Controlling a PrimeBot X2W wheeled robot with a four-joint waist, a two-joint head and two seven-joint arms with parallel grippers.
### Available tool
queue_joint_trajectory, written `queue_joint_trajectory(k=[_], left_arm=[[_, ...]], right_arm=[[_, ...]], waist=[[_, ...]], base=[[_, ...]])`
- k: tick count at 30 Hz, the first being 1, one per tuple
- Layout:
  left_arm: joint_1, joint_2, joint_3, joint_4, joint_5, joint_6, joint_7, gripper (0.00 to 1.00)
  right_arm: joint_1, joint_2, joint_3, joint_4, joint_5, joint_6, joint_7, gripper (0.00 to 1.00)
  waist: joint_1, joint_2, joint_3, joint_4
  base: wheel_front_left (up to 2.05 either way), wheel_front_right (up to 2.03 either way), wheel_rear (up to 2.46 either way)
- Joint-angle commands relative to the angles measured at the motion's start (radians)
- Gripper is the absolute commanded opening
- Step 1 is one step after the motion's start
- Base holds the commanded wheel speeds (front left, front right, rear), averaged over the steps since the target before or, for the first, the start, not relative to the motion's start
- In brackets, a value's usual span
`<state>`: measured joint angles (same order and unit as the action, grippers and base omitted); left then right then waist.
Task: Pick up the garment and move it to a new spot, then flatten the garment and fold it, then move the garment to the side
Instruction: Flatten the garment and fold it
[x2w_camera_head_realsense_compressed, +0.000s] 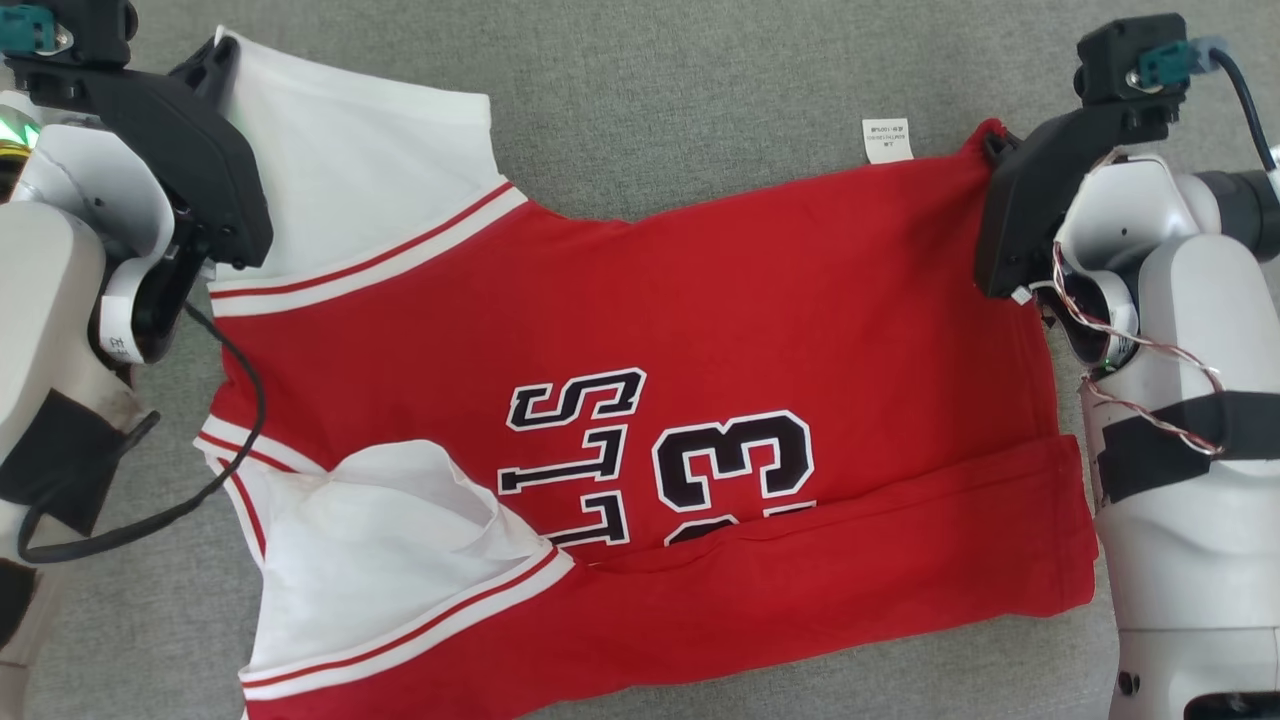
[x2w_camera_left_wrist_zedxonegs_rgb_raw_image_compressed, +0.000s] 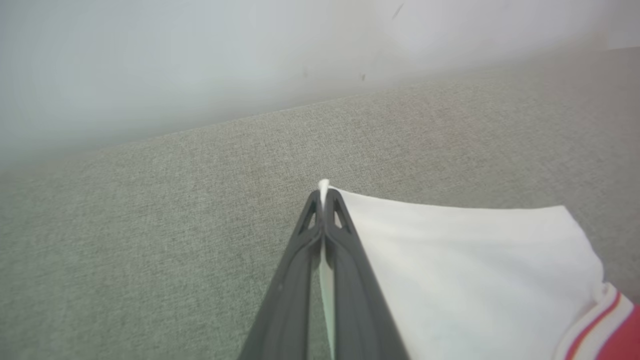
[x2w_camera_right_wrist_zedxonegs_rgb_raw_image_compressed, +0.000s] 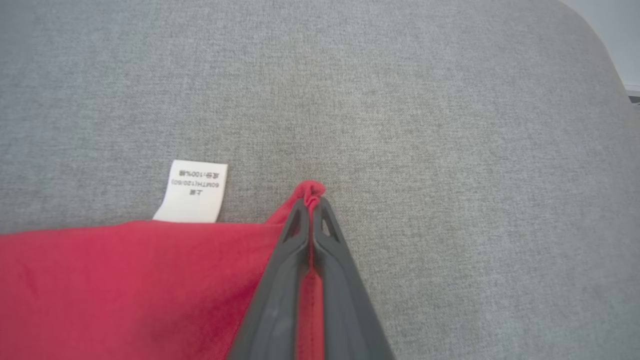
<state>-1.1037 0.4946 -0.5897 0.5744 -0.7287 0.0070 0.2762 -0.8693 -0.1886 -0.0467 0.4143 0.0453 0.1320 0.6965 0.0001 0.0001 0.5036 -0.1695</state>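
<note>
Two claws: both pressed together, each pinching a far corner of the jersey.
Left claw (x2w_camera_head_realsense_compressed: 222, 52) (x2w_camera_left_wrist_zedxonegs_rgb_raw_image_compressed: 324, 199): fingers closed on the tip of the white sleeve (x2w_camera_head_realsense_compressed: 350, 170) (x2w_camera_left_wrist_zedxonegs_rgb_raw_image_compressed: 475, 260); a sliver of white cloth pokes out past the tips in the left wrist view.
Right claw (x2w_camera_head_realsense_compressed: 992, 142) (x2w_camera_right_wrist_zedxonegs_rgb_raw_image_compressed: 311, 202): fingers closed on the red hem corner; a small bunch of red cloth sticks out beyond the tips in the right wrist view.
Jersey (x2w_camera_head_realsense_compressed: 750, 300) (x2w_camera_right_wrist_zedxonegs_rgb_raw_image_compressed: 125, 280): red body, white sleeves with red-and-white trim, lying spread on the grey fabric surface (x2w_camera_head_realsense_compressed: 700, 90) (x2w_camera_right_wrist_zedxonegs_rgb_raw_image_compressed: 400, 100) between the two arms, collar end toward the left arm, hem toward the right.
Print: black-and-white letters (x2w_camera_head_realsense_compressed: 570, 450) and a number 3 (x2w_camera_head_realsense_compressed: 735, 460), facing up, read sideways.
Near edge: a band of red cloth (x2w_camera_head_realsense_compressed: 850, 530) is folded over and covers the lower part of the print.
Near sleeve (x2w_camera_head_realsense_compressed: 370, 550): white, rumpled, partly lapped over the red body.
Care tag (x2w_camera_head_realsense_compressed: 887, 140) (x2w_camera_right_wrist_zedxonegs_rgb_raw_image_compressed: 195, 192): white, flat on the surface, sticking out from the far edge, just beside the right claw.
Cable (x2w_camera_head_realsense_compressed: 240, 400): black, looping off the left arm across the jersey's collar end.
Background: pale wall (x2w_camera_left_wrist_zedxonegs_rgb_raw_image_compressed: 200, 60) behind the surface in the left wrist view.
</note>
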Motion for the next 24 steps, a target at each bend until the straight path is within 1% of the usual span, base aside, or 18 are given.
queue_joint_trajectory(k=[1, 4, 7, 11, 13, 17, 19, 22, 23, 24], left_arm=[[0.004, -0.001, 0.01, 0.002, -0.006, -0.007, -0.017, 0.0], [0.036, -0.016, 0.026, -0.012, -0.037, -0.024, -0.06, 0.0], [0.082, -0.015, 0.044, -0.047, -0.065, -0.041, -0.094, 0.0], [0.181, -0.005, 0.072, -0.141, -0.119, -0.059, -0.144, 0.0], [0.238, 0.003, 0.091, -0.199, -0.145, -0.056, -0.168, 0.0], [0.372, 0.013, 0.115, -0.339, -0.19, -0.034, -0.196, 0.0], [0.443, 0.022, 0.126, -0.414, -0.218, -0.017, -0.203, 0.0], [0.56, 0.041, 0.137, -0.519, -0.237, 0.02, -0.219, 0.0], [0.56, 0.041, 0.137, -0.519, -0.237, 0.02, -0.219, 0.0], [0.597, 0.045, 0.141, -0.551, -0.237, 0.033, -0.227, 0.0]], right_arm=[[0.017, 0.009, -0.005, -0.005, 0.003, -0.002, -0.013, 0.0], [0.051, 0.019, -0.021, -0.027, 0.018, -0.002, -0.044, 0.0], [0.102, 0.02, -0.032, -0.062, 0.036, -0.002, -0.061, 0.0], [0.192, 0.011, -0.055, -0.128, 0.052, -0.002, -0.088, 0.0], [0.239, 0.014, -0.074, -0.166, 0.057, -0.002, -0.1, 0.0], [0.335, 0.024, -0.115, -0.238, 0.066, -0.002, -0.117, 0.0], [0.379, 0.032, -0.134, -0.271, 0.07, -0.002, -0.125, 0.0], [0.45, 0.05, -0.159, -0.313, 0.074, -0.002, -0.139, 0.0], [0.45, 0.05, -0.159, -0.313, 0.074, -0.002, -0.139, 0.0], [0.471, 0.052, -0.16, -0.325, 0.072, -0.002, -0.144, 0.0]], waist=[[-0.0001, -0.0001, -0.006, 0.004], [-0.0001, -0.0001, -0.023, 0.012], [-0.0001, -0.0001, -0.046, 0.021], [-0.0001, -0.0001, -0.09, 0.038], [-0.0001, -0.0001, -0.115, 0.049], [-0.0001, -0.0001, -0.164, 0.075], [-0.0001, -0.0001, -0.184, 0.086], [-0.0001, -0.0001, -0.214, 0.097], [-0.0001, -0.0001, -0.214, 0.097], [-0.0001, -0.0001, -0.222, 0.1]], base=[[0.0, 0.0, 0.0], [0.0, 0.0, 0.0], [0.0, 0.0, 0.0], [0.0, 0.0, 0.0], [0.0, 0.0, 0.0], [0.0, 0.0, 0.0], [0.0, 0.0, 0.0], [0.0, 0.0, 0.0], [0.0, 0.0, 0.0], [0.0, 0.0, 0.0]])
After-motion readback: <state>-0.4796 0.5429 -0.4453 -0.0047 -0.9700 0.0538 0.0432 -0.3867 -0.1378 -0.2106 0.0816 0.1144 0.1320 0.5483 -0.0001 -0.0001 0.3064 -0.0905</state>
